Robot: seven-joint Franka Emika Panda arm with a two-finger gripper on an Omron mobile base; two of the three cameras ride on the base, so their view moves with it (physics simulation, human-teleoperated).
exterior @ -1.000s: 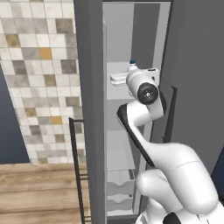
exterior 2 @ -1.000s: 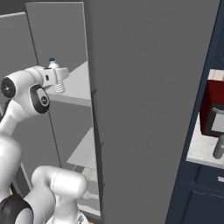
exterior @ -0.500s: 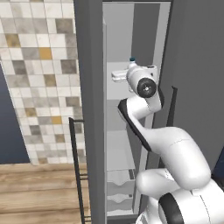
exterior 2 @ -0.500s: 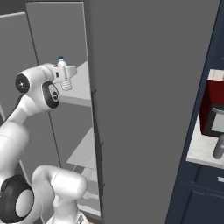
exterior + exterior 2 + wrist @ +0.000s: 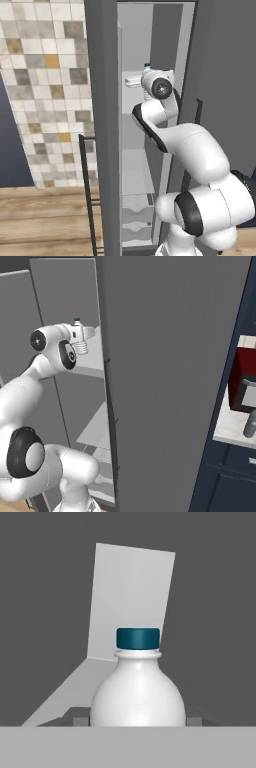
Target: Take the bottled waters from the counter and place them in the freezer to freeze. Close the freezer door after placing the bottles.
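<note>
**White bottle carried into the open freezer, shelf just below**

The pincer [image 5: 137, 721] is pinching the ribbed white bottle [image 5: 137, 692] by its body; in the hand view its two light grey tips sit flush against either side of the bottle's wide shoulder, with the blue cap [image 5: 138, 638] rising straight up. So the bottle's long axis runs upright across the line of the pincer, cap end uppermost, with the dim grey of the compartment behind it.

From the right base view the bottle [image 5: 81, 345] is tucked close against the wrist, its cap uppermost, hanging just above a white shelf [image 5: 92, 358] inside the freezer [image 5: 65, 301]. From the left base view the same wrist [image 5: 159, 87] is well inside the opening, level with that upper shelf [image 5: 132, 80], the blue cap just peeping over it. I cannot tell whether the bottle's base is touching the shelf or hovering over it.

What the coming move turns on, to my eye, is that drop: the shelf lies directly under the bottle, so a short lowering and a release should set it standing.

The freezer door [image 5: 102, 125] stands open to the left of the arm, its thin dark bar handle [image 5: 89, 190] low down. The second, smoky grey bottle [image 5: 250, 423] waits on the surface [image 5: 231, 428] beside the dark red microwave [image 5: 244, 381], far off to the right.
</note>
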